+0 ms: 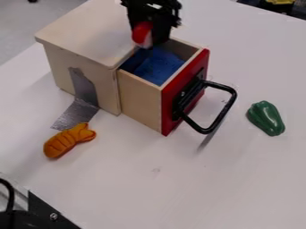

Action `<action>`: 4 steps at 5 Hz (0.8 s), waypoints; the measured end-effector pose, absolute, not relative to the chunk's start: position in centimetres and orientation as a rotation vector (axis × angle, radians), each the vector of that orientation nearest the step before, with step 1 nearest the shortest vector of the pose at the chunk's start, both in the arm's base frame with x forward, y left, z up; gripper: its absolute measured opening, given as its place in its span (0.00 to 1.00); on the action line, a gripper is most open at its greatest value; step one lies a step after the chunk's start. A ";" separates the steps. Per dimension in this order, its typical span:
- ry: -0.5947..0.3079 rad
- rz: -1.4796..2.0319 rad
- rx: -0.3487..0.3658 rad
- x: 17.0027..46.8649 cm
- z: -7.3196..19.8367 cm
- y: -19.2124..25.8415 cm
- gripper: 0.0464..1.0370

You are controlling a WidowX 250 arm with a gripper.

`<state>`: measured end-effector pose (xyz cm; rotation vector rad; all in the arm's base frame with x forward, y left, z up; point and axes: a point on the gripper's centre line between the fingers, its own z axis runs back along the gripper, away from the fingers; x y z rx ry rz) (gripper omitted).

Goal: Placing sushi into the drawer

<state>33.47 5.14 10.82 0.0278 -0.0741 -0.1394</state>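
Note:
The black gripper [150, 39] hangs at the top of the view, over the back part of the pulled-out drawer [138, 99]. A red and white piece, apparently the sushi [142, 34], is held at the gripper's lower end, above the drawer's opening. The drawer has light wooden sides, a red front with a black handle, and a blue lining inside. It stands out of a wooden box [90, 29].
An orange toy [64, 141] lies on the white table [179, 188] at the left, near silver tape on the box's side. A green toy pepper [266, 118] lies at the right. The black handle [227, 107] juts out toward the right.

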 end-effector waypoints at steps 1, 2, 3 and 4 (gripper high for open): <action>-0.065 -0.148 0.028 33.5 10.6 3.3 0.53; -0.038 -0.128 0.037 32.7 9.6 3.2 0.53; -0.014 -0.108 0.051 32.0 8.8 3.3 0.53; 0.020 -0.096 0.080 30.9 7.5 3.9 0.53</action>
